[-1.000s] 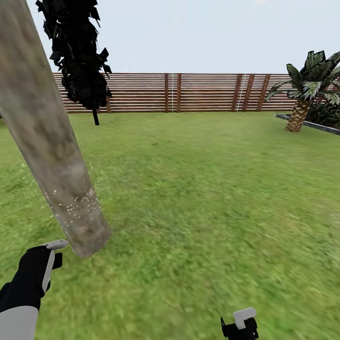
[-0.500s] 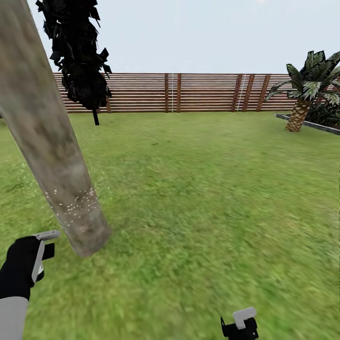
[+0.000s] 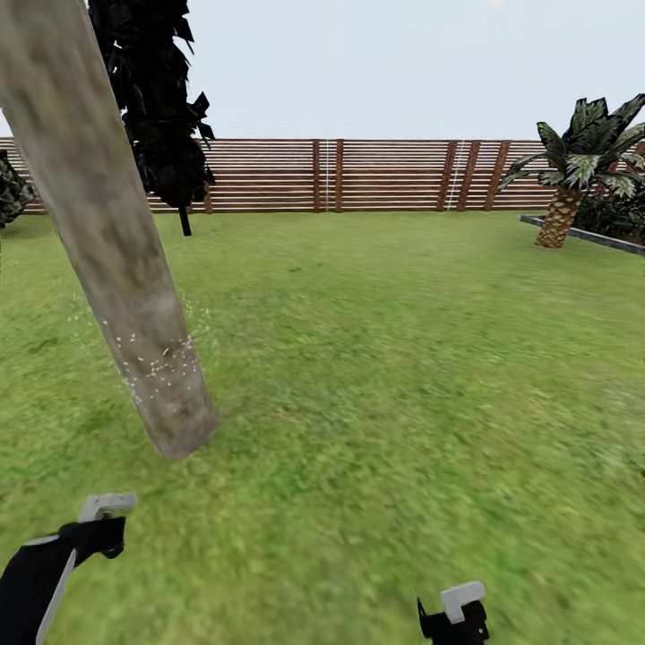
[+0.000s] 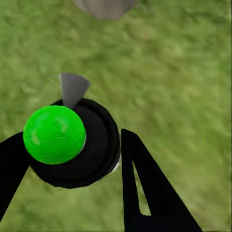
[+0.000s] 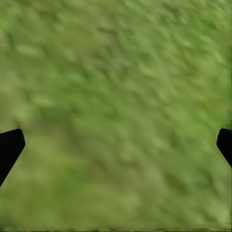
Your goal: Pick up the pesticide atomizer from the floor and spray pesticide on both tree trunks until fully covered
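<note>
A thick pale grey-brown tree trunk (image 3: 116,242) leans across the left of the head view, with fine white specks (image 3: 161,365) just above its base on the lawn. My left gripper (image 3: 90,537) (image 4: 72,159) is low at the left, short of the trunk's base. It is shut on the pesticide atomizer (image 4: 54,134), a black body with a bright green round top. The atomizer's grey nozzle (image 3: 106,504) points towards the trunk. My right gripper (image 3: 454,618) (image 5: 116,140) hangs open over bare grass, holding nothing.
A black cone-shaped cypress (image 3: 157,107) stands behind the trunk. The brown slat fence (image 3: 376,175) closes the far side. A short palm (image 3: 573,170) and a dark bed border (image 3: 582,235) are at far right. Open lawn spreads to the right.
The view has shifted, so the trunk sits a little farther off and to the right. My left gripper with the atomizer has dropped lower, away from the trunk's base. The right gripper has not moved.
</note>
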`<state>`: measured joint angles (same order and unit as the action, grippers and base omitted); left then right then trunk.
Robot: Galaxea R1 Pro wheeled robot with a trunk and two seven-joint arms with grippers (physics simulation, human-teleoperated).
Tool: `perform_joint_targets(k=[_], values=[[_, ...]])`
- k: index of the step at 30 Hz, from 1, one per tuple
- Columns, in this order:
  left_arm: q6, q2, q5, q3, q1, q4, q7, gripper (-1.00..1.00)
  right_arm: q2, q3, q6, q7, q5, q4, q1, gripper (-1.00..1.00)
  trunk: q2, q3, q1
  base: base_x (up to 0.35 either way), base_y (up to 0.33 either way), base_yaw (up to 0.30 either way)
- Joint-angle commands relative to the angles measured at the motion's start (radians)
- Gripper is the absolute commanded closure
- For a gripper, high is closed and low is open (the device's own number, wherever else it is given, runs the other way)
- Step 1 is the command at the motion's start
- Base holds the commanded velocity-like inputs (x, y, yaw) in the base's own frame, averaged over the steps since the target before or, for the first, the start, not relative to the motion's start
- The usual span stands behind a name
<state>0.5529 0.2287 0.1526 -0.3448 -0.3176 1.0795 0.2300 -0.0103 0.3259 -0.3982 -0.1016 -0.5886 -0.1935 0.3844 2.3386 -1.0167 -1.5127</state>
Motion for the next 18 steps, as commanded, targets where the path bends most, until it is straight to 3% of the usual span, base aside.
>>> perform_joint_targets(k=[1,2,4,5,7,11,14,16,18], values=[[-0.045,0.001,0.045,-0.002,0.016,-0.005,0.086,1.0,0.0,0.005,-0.002,-0.003,-0.013,-0.015,0.001,-1.0,0.0,-0.001,0.001,-0.341,0.0,0.0],[-0.074,0.0,0.073,-0.001,0.022,-0.011,0.138,1.0,0.0,0.004,-0.002,0.0,-0.021,-0.03,0.001,-1.0,0.0,-0.001,0.001,-0.34,0.0,0.0],[-0.173,0.0,0.202,0.013,0.029,-0.038,0.29,1.0,0.0,-0.01,0.001,0.064,-0.095,-0.103,0.001,-1.0,0.0,-0.001,0.001,-0.34,0.0,0.0],[-0.207,-0.001,0.244,0.016,0.03,-0.049,0.334,1.0,0.0,-0.014,0.002,0.107,-0.129,-0.128,0.001,-1.0,0.0,-0.001,0.001,-0.34,0.0,0.0],[-0.28,-0.001,0.324,0.02,0.031,-0.075,0.444,1.0,0.0,-0.018,0.004,0.26,-0.204,-0.184,0.001,-1.0,0.0,-0.001,0.001,-0.333,0.0,0.0],[-0.33,-0.002,0.411,0.023,0.027,-0.109,0.623,1.0,0.008,-0.02,0.005,0.54,-0.243,-0.244,0.008,-1.0,0.0,-0.001,0.001,-0.277,0.0,0.0],[-0.384,-0.009,0.466,0.026,0.027,-0.117,0.666,1.0,0.01,-0.021,0.012,0.704,-0.251,-0.301,0.016,-1.0,0.0,-0.001,0.001,-0.069,0.0,0.0],[-0.426,-0.013,0.484,0.029,0.027,-0.136,0.673,1.0,0.01,-0.021,0.038,0.795,-0.253,-0.332,0.018,-1.0,0.0,-0.001,0.001,-0.015,0.0,0.0],[-0.445,-0.015,0.49,0.057,0.026,-0.157,0.675,1.0,0.009,-0.022,0.061,0.854,-0.253,-0.351,0.025,-1.0,0.0,-0.001,0.001,-0.005,0.0,0.0]])
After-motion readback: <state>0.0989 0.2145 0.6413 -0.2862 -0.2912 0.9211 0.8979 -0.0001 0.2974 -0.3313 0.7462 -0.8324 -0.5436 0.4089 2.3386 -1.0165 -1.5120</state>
